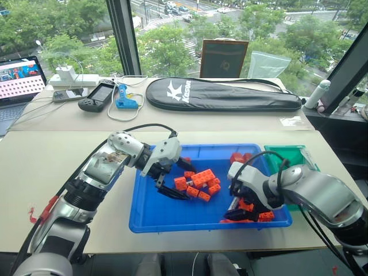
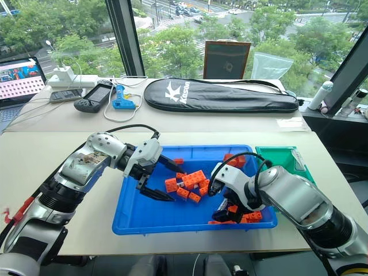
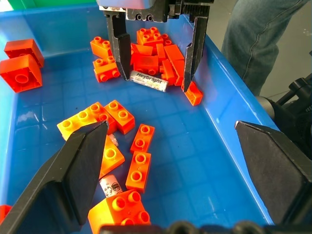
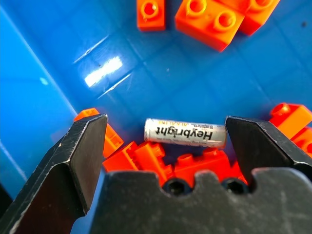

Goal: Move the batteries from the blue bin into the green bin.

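Right pincer (image 4: 163, 146) sits low at the near-right corner of the blue bin (image 1: 149, 221), fingers spread wide and straddling a silver "Heybright" battery (image 4: 185, 132). Nothing gripped yet; the battery lies flat among orange bricks (image 4: 195, 168), its two ends facing the two fingers.

Left pincer (image 1: 167, 185) hangs over the bin's left half, also wide and empty. A second battery (image 3: 111, 185) lies half buried under bricks just ahead of it, beside the central brick pile (image 1: 198, 183).

Green bin (image 1: 290, 158) stands on the desk (image 1: 57, 161) at about 2 o'clock from the blue bin, touching its far-right corner.

Step in hand, as I read it: pre-grasp on the first battery, right arm.

Next move calls for:
- closing on the battery; a lengthwise pinch on a smooth cylinder looks slippery, so a wrist roll to grip across the body may help
- keeping fingertips clear of the bricks crowding its near side
- lift straight, then carry to 2 o'clock into the green bin
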### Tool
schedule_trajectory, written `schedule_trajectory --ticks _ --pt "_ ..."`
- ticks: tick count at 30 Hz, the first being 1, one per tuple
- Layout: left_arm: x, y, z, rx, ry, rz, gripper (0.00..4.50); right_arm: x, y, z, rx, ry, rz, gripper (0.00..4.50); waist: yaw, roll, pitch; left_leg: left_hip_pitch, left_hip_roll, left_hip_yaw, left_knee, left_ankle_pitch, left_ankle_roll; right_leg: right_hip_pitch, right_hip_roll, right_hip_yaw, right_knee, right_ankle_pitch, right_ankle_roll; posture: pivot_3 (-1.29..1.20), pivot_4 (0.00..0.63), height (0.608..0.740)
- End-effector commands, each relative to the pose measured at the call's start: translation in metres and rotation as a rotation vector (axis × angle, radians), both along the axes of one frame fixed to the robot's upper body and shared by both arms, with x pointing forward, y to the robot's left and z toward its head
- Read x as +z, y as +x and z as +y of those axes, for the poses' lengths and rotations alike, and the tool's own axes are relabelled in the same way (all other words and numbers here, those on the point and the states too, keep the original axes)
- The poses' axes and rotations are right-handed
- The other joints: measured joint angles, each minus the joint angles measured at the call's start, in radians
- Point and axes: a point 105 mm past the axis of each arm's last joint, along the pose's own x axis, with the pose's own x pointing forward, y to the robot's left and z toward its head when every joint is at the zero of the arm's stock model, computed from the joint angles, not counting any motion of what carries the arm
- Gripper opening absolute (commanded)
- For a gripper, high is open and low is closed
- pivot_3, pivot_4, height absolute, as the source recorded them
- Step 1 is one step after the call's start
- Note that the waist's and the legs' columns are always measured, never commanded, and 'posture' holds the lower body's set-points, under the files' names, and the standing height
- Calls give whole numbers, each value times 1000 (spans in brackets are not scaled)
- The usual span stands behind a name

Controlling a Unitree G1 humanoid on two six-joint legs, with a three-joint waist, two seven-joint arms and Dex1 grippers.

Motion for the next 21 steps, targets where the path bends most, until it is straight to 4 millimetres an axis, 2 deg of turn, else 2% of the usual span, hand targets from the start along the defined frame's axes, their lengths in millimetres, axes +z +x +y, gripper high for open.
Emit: schedule_trajectory --ticks 1,10,13,17,19,21 --pt "5 -1 -1 -14 -4 -28 4500 2 -1 0 2 -16 -17 4479 0 0 0 0 0 0 0 0 0 0 0 0 0 0 0 0 150 734" --pt "5 -1 0 -12 -1 -29 4500 -2 3 -2 -16 -34 -24 4479 0 0 0 0 0 0 0 0 0 0 0 0 0 0 0 0 150 734" --pt "6 -1 1 -12 0 -29 4500 -5 4 -2 -20 -29 -25 3770 0 0 0 0 0 0 0 0 0 0 0 0 0 0 0 0 150 734" --pt "6 0 1 -10 0 -29 4500 -4 8 -1 -29 -20 -54 2535 0 0 0 0 0 0 0 0 0 0 0 0 0 0 0 0 150 734" --pt "6 0 1 -10 -1 -29 4500 -3 10 0 -29 -19 -63 2526 -1 0 0 0 0 0 0 0 0 0 0 0 0 0 0 0 150 734" --pt "7 0 0 -10 -5 -27 4500 6 14 1 -24 0 -96 2526 -1 0 0 0 0 0 0 0 0 0 0 0 0 0 0 0 150 734"
